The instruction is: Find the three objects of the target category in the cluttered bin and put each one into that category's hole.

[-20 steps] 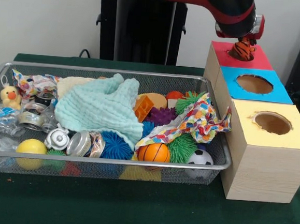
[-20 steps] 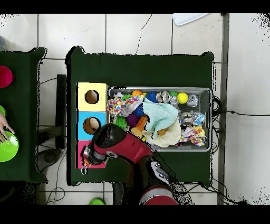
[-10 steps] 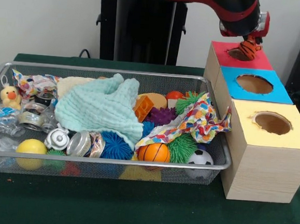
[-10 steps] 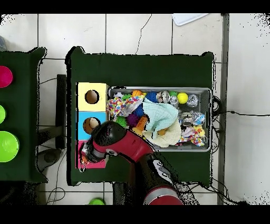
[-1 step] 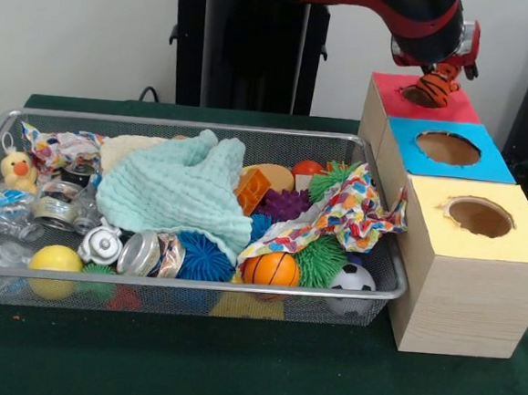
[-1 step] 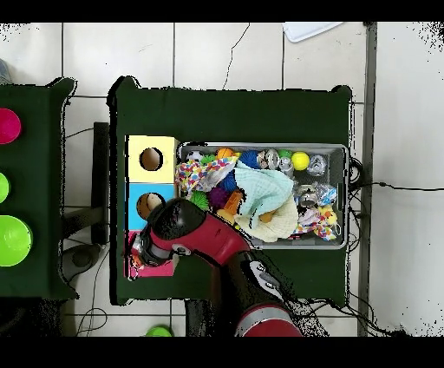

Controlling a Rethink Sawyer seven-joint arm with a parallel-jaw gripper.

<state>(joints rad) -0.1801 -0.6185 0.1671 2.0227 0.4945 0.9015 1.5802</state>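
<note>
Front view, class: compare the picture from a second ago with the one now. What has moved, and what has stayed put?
The gripper, holding the orange striped toy, has shifted toward the picture's right and a little up, over the far side of the red box's hole; the toy hangs partly above the hole, not dropped in. The bin, its clutter, the blue box and the yellow box are unchanged.

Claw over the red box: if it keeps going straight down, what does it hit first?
The claw points down at the hole in the red box, with a striped orange toy at its tip. The toy would enter the hole first; the hole's rim looks close, but depth is unclear.
</note>
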